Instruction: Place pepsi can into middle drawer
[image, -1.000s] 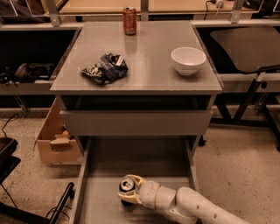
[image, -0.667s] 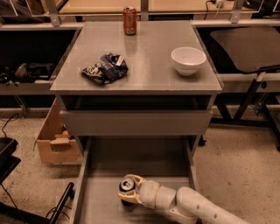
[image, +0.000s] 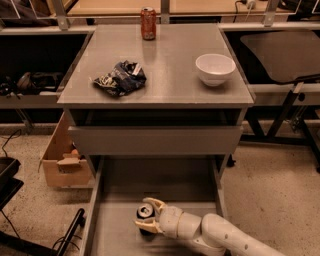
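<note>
The pepsi can (image: 145, 213), dark with a silver top, stands upright on the floor of the pulled-out middle drawer (image: 115, 235), low in the view. My gripper (image: 146, 216) reaches in from the lower right on its white arm, with its pale fingers (image: 154, 204) on either side of the can. The drawer is wide, grey, with thin low side walls.
On the cabinet top (image: 165, 65) stand an orange-red can (image: 148, 23) at the back, a crumpled dark chip bag (image: 120, 78) on the left and a white bowl (image: 215, 68) on the right. A cardboard box (image: 62, 162) sits on the floor to the left. A plain grey drawer front (image: 155, 140) is above.
</note>
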